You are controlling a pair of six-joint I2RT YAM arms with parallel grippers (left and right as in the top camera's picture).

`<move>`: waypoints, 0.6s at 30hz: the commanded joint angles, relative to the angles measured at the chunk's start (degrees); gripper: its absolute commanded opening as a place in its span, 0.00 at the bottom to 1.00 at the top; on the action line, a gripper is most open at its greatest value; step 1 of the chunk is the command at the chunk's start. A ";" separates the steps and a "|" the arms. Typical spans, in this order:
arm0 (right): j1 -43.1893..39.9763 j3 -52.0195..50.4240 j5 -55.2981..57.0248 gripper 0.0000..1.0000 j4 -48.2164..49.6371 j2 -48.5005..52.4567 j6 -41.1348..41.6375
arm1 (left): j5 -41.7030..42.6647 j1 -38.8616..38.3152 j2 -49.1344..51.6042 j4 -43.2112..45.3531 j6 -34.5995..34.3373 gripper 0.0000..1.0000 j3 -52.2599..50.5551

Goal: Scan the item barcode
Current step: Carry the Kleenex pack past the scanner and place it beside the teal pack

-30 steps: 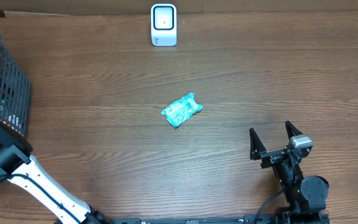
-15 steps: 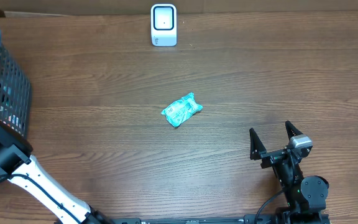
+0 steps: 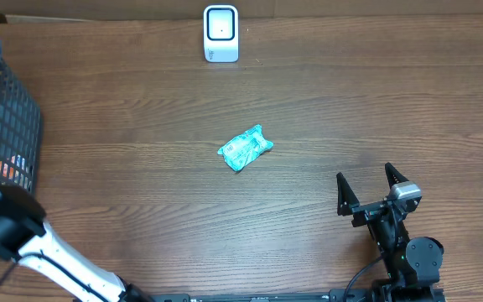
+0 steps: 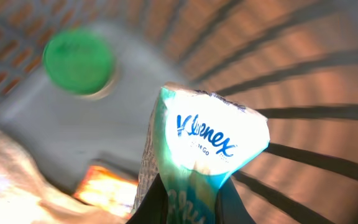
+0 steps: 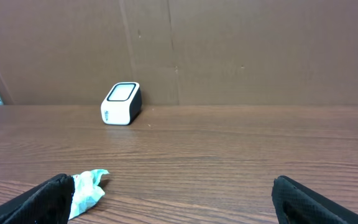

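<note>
Pinching a Kleenex pack [image 4: 207, 134] tight in the left tool [image 4: 188, 202], inside the basket [image 4: 303, 74], near a green cap [image 4: 79, 62] on the basket floor. Holding the right tool [image 3: 365, 173] spread wide above the worktop [image 3: 141, 218], well apart from the basket, past a teal packet [image 3: 246, 148].

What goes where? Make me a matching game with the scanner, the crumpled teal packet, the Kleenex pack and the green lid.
Things:
1. scanner
2. teal packet
3. Kleenex pack
4. green lid

Places:
A. middle of the table
B. pinched in the left gripper
C. down inside the basket
D. far edge of the table

Pairs: 1-D, 2-A, 3-B, 4-C
</note>
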 commanded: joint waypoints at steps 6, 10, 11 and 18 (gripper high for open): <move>0.11 -0.59 -0.28 1.00 0.24 -0.42 0.22 | 19.82 -3.65 -15.63 -6.45 -2.71 0.04 1.99; 0.11 -0.59 -0.28 1.00 0.24 -0.42 0.22 | 18.34 -10.99 -17.03 -13.33 3.50 0.04 1.97; 0.11 -0.59 -0.28 1.00 0.24 -0.42 0.22 | 17.44 -13.00 -16.87 -14.69 4.57 0.04 1.90; 0.11 -0.59 -0.28 1.00 0.24 -0.42 0.22 | 8.37 -32.85 -15.91 -16.31 8.63 0.04 -7.63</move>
